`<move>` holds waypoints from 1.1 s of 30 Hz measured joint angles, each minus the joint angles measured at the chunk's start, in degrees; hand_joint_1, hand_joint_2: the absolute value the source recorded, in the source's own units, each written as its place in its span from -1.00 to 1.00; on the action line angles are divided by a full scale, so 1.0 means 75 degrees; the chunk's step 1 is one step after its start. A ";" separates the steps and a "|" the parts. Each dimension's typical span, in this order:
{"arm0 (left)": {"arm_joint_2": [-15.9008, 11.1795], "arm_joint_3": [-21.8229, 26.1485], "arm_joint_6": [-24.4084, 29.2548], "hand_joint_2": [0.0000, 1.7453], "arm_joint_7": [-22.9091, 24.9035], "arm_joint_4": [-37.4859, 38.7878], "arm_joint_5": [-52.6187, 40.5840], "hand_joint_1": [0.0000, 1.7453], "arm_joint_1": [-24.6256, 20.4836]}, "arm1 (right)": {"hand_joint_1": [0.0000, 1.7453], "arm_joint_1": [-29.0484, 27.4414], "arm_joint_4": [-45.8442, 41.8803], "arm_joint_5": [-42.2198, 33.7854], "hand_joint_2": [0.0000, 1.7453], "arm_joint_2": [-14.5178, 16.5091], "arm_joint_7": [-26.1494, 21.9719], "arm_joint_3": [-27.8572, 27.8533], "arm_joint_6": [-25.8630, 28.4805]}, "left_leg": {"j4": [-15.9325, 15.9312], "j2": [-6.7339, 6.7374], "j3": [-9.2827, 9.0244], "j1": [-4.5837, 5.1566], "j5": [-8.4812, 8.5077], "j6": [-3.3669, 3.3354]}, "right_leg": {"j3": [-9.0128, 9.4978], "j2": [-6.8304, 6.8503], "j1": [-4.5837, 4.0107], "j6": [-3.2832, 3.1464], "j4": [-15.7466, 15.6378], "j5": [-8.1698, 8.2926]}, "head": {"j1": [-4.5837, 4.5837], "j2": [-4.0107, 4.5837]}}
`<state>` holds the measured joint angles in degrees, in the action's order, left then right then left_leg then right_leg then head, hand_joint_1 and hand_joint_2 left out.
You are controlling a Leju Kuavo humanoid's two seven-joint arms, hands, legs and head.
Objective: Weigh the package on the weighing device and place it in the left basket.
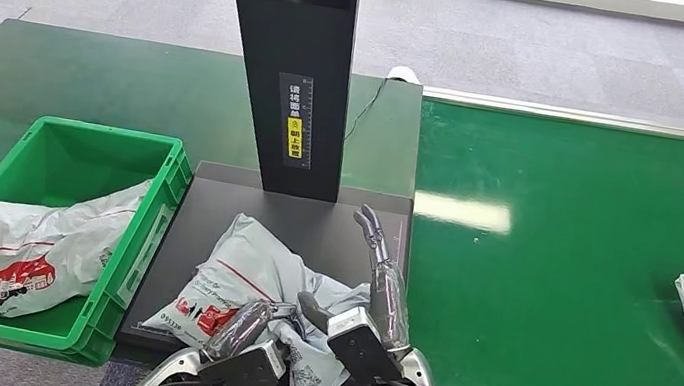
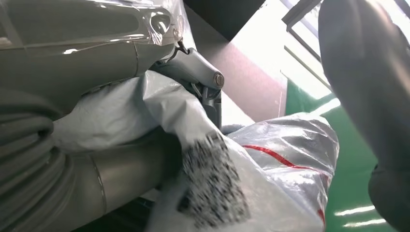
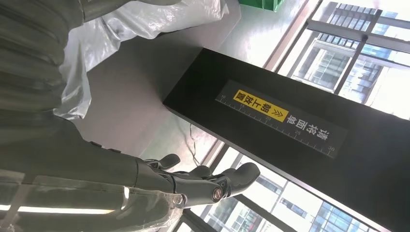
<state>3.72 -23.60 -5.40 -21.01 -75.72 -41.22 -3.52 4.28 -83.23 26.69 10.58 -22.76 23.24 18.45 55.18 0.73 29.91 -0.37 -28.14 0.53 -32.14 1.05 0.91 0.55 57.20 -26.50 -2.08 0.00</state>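
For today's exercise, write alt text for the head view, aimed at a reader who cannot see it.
A grey package lies on a black scale platform, the robot's left hand gripping its near edge and its right hand open beside it. A green basket holding another package stands left.

You have a grey package with red print, green basket, black scale platform, green tabletop.

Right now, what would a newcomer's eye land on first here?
The crumpled grey plastic mailer package lying on the dark weighing platform, with the left hand gripping its near edge and the right hand beside it, fingers extended. Behind stands the tall black scanner column. At left, a green plastic basket already holds another grey mailer.
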 joint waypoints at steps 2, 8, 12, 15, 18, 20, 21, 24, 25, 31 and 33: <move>0.0000 0.0031 0.0000 1.00 -0.0006 -0.0024 0.0007 1.00 0.0007 | -1.00 0.0000 0.0000 -0.0001 1.00 0.0000 -0.0001 -0.0003 0.0000 | 0.0000 0.0000 0.0004 0.0000 0.0000 0.0000 | -0.0004 0.0000 0.0000 0.0000 0.0000 0.0000 | 0.0000 0.0000; 0.0000 0.0076 0.0243 1.00 -0.0156 -0.0072 0.0042 1.00 0.0038 | -1.00 0.0001 0.0002 -0.0028 1.00 0.0000 -0.0015 -0.0007 -0.0007 | 0.0000 0.0001 0.0008 0.0000 0.0000 0.0000 | -0.0009 0.0000 0.0000 0.0000 0.0000 0.0000 | 0.0000 0.0000; 0.0022 0.0202 0.0732 1.00 -0.0239 -0.0129 0.0093 1.00 0.0100 | -1.00 0.0001 0.0007 -0.0147 1.00 -0.0003 -0.0094 -0.0007 -0.0059 | 0.0000 0.0002 0.0012 0.0000 0.0000 0.0000 | -0.0014 0.0000 -0.0001 0.0000 0.0000 0.0000 | 0.0000 0.0000; 0.0044 0.0324 0.0988 1.00 -0.0322 -0.0224 0.0167 1.00 0.0165 | -1.00 0.0001 0.0026 -0.0203 1.00 -0.0010 -0.0144 -0.0007 -0.0067 | 0.0000 0.0003 0.0015 -0.0001 0.0000 0.0000 | -0.0017 0.0000 -0.0001 0.0000 0.0000 0.0000 | 0.0000 0.0000; 0.0060 0.0436 0.1563 1.00 -0.0605 -0.0381 0.0053 1.00 0.0264 | -1.00 0.0001 0.0038 -0.0216 1.00 -0.0017 -0.0162 -0.0007 -0.0067 | 0.0001 0.0004 0.0020 0.0000 0.0000 0.0000 | -0.0022 -0.0001 -0.0001 0.0000 0.0000 0.0000 | 0.0000 0.0000; 0.0061 0.0503 0.2184 1.00 -0.0870 -0.0553 -0.0180 1.00 0.0327 | -1.00 0.0002 0.0046 -0.0219 1.00 -0.0017 -0.0172 -0.0005 -0.0071 | 0.0001 0.0004 0.0022 0.0000 0.0000 0.0000 | -0.0024 -0.0001 -0.0001 0.0000 0.0001 0.0000 | 0.0000 0.0000; 0.0057 0.0535 0.2497 1.00 -0.0993 -0.0659 -0.0337 1.00 0.0355 | -1.00 0.0003 0.0052 -0.0222 1.00 -0.0017 -0.0181 -0.0004 -0.0077 | 0.0001 0.0004 0.0023 -0.0001 0.0000 0.0000 | -0.0025 -0.0001 -0.0001 0.0000 0.0001 0.0000 | 0.0000 0.0000; -0.0015 0.0602 0.3328 1.00 -0.1151 -0.1061 -0.1318 1.00 0.0395 | -1.00 0.0012 0.0087 -0.0233 1.00 -0.0017 -0.0229 0.0001 -0.0129 | 0.0001 0.0001 0.0027 -0.0001 0.0000 0.0000 | -0.0028 0.0000 -0.0001 0.0000 0.0001 0.0000 | 0.0001 0.0000; -0.0094 0.0604 0.3546 1.00 -0.1077 -0.1233 -0.1917 1.00 0.0379 | -1.00 0.0018 0.0103 -0.0232 1.00 -0.0018 -0.0241 0.0003 -0.0151 | 0.0001 0.0001 0.0028 -0.0001 0.0001 0.0001 | -0.0030 0.0000 -0.0002 0.0000 0.0001 0.0000 | 0.0001 0.0000; -0.0837 0.0578 0.3964 1.00 -0.0541 -0.2320 -0.4166 1.00 -0.0169 | -1.00 0.0045 0.0214 -0.0213 1.00 -0.0071 -0.0291 -0.0018 -0.0169 | 0.0001 0.0000 0.0031 -0.0002 0.0007 0.0001 | -0.0037 0.0000 -0.0004 -0.0001 0.0002 0.0001 | 0.0000 0.0000; -0.1030 0.0549 0.4149 1.00 -0.0400 -0.2584 -0.4415 1.00 -0.0440 | -1.00 0.0033 0.0238 -0.0197 1.00 -0.0071 -0.0315 -0.0048 -0.0157 | 0.0002 0.0001 0.0031 -0.0002 0.0008 0.0001 | -0.0036 0.0000 -0.0004 -0.0001 0.0003 0.0001 | 0.0001 0.0000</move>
<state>-4.01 -19.48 25.72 -24.01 -95.10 -74.34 -6.83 4.52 -81.44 25.22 10.04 -25.12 22.88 17.27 55.19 0.74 30.15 -0.38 -28.08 0.54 -32.41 1.05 0.88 0.54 57.22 -26.49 -2.07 0.00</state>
